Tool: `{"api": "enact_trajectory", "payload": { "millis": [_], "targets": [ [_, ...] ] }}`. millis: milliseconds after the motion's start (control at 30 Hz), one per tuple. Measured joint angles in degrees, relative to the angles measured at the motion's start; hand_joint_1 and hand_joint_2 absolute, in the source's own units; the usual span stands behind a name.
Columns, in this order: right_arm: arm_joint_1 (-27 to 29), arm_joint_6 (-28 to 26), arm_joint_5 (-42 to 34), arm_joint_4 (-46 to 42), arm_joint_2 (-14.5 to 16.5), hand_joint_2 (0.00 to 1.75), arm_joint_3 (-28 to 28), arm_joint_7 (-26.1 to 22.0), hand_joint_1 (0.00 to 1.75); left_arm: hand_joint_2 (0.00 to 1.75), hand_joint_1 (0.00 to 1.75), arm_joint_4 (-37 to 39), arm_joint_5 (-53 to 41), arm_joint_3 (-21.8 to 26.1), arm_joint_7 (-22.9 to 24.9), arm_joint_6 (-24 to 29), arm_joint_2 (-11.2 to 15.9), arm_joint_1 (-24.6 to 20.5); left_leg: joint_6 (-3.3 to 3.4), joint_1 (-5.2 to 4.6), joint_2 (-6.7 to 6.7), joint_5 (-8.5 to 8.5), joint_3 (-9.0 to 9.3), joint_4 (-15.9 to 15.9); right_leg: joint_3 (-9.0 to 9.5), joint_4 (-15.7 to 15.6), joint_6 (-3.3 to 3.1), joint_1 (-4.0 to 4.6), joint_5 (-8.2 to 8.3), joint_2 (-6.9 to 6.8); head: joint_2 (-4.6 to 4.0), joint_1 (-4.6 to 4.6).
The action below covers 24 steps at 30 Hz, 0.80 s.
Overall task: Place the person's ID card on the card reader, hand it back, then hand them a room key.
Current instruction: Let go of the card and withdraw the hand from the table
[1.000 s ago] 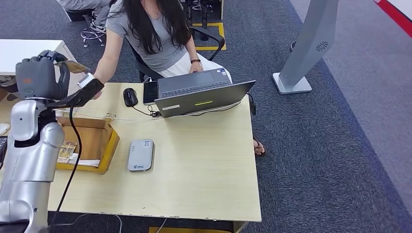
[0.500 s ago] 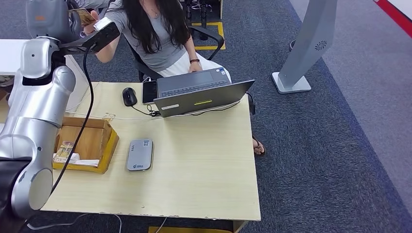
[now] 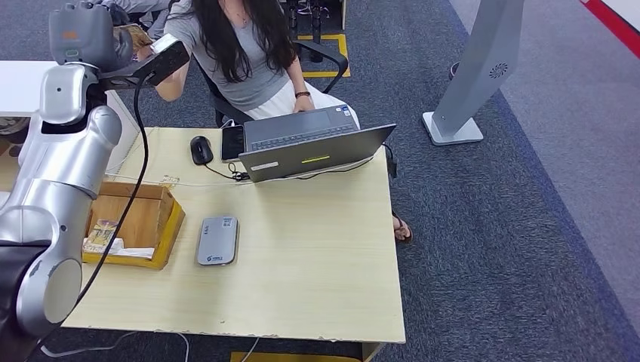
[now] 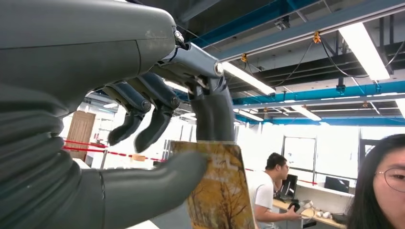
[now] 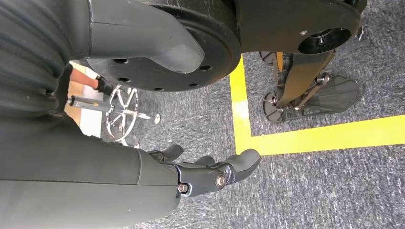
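Left robot hand (image 3: 84, 34) is raised toward the seated person (image 3: 226, 53), pinching a room key card (image 4: 219, 188) between thumb and finger; right robot hand (image 5: 210, 174) hangs loosely curled, holding nothing. Bench (image 3: 317, 256) carries laptop (image 3: 313, 151), then card reader (image 3: 218, 240).

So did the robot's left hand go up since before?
Yes. The left hand, pinching the card, rose from beside the table edge to up near the person's hand.
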Motion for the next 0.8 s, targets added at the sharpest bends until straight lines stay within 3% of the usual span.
{"api": "enact_trajectory", "payload": {
  "millis": [33,333,467,800],
  "targets": [
    [0.0,0.0,0.0,0.0,0.0,1.75,0.0,0.0,0.0,0.0,0.0,0.2,0.0,0.0,0.2,0.2,0.0,0.0,0.0,0.0,0.0,0.0,0.0,0.0,0.0,0.0,0.0,0.0,0.0,0.0,0.0,0.0],
    [0.0,-0.1,0.0,0.0,0.0,1.75,0.0,0.0,0.0,0.0,0.0,1.4,0.1,0.0,-0.5,3.2,0.0,0.6,0.0,0.0,0.0,0.0,-0.01,0.0,0.01,0.0,0.0,0.0,0.0,-0.01,0.0,0.01],
    [0.0,-0.2,-0.1,0.0,0.0,1.75,-0.1,0.0,0.0,0.0,0.0,-0.2,1.5,0.0,-2.9,6.4,0.2,3.9,0.0,-0.01,-0.01,0.0,0.0,0.0,0.02,0.0,0.0,0.0,0.0,-0.01,0.0,0.01],
    [0.0,-0.4,-0.1,0.0,0.0,1.75,-0.1,0.0,0.0,0.0,0.0,-4.3,2.8,0.0,-4.4,7.5,0.7,8.5,0.0,-0.01,-0.02,0.0,-0.01,0.0,0.01,0.0,0.0,0.0,0.0,-0.01,0.0,0.01]
  ]
}}
